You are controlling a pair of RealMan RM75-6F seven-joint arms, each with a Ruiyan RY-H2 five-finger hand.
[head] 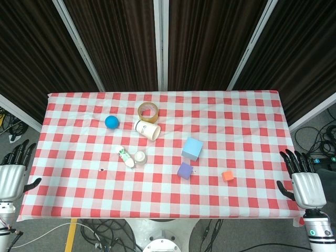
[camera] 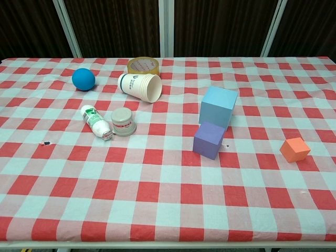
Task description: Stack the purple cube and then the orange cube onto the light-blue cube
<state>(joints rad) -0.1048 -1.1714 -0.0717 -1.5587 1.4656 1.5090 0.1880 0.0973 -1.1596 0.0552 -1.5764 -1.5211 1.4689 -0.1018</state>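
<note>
The light-blue cube (head: 192, 148) (camera: 218, 106) stands right of the table's middle. Just in front of it, close beside it, sits the smaller purple cube (head: 184, 171) (camera: 209, 139). The small orange cube (head: 228, 176) (camera: 294, 149) lies further right, apart from both. My left hand (head: 13, 170) hangs off the table's left edge, fingers spread and holding nothing. My right hand (head: 303, 178) hangs off the right edge, also spread and empty. Neither hand shows in the chest view.
On the red-checked tablecloth (head: 79, 194) lie a blue ball (head: 112, 122) (camera: 83, 79), a roll of tape (head: 148, 111) (camera: 144, 65), a paper cup on its side (head: 147, 129) (camera: 140, 86), a white bottle (head: 125, 157) (camera: 96, 122) and a small grey-lidded jar (head: 140, 157) (camera: 123, 122), all left of the cubes.
</note>
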